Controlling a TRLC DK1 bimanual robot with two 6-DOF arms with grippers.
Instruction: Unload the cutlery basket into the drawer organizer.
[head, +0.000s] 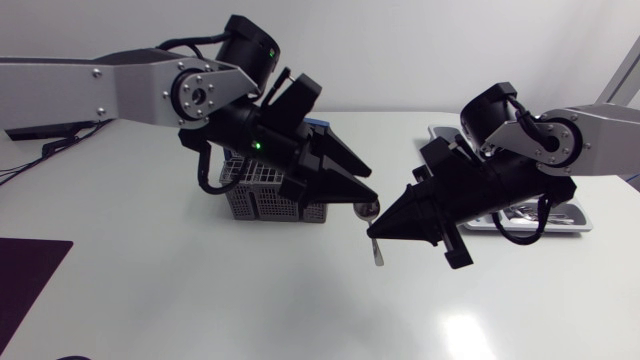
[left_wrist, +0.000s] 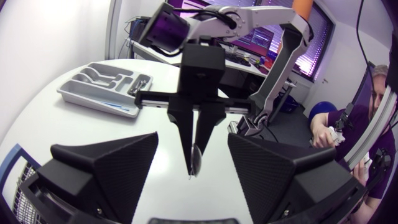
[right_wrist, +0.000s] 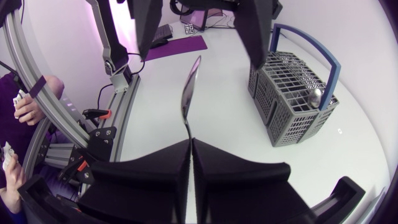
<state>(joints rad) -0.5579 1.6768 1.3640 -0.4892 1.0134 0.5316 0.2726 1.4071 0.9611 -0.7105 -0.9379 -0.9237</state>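
Note:
Above the table's middle, my right gripper (head: 374, 228) (right_wrist: 191, 142) is shut on a metal spoon (head: 377, 250) (right_wrist: 189, 93) (left_wrist: 196, 163). The spoon's bowl sticks out ahead of its fingertips, between the spread fingers of my left gripper (head: 374, 187) (left_wrist: 193, 140). That left gripper is open and faces the right one tip to tip, its fingers clear of the spoon on both sides. The grey cutlery basket (head: 262, 197) (right_wrist: 292, 93) with a blue handle stands under my left arm, a spoon bowl (right_wrist: 315, 96) showing inside. The grey drawer organizer (head: 575, 218) (left_wrist: 93, 94) lies behind my right arm, holding cutlery.
A dark purple mat (head: 25, 280) lies at the table's front left corner. Bare white tabletop (head: 300, 300) spreads in front of both grippers. My right arm covers most of the organizer in the head view.

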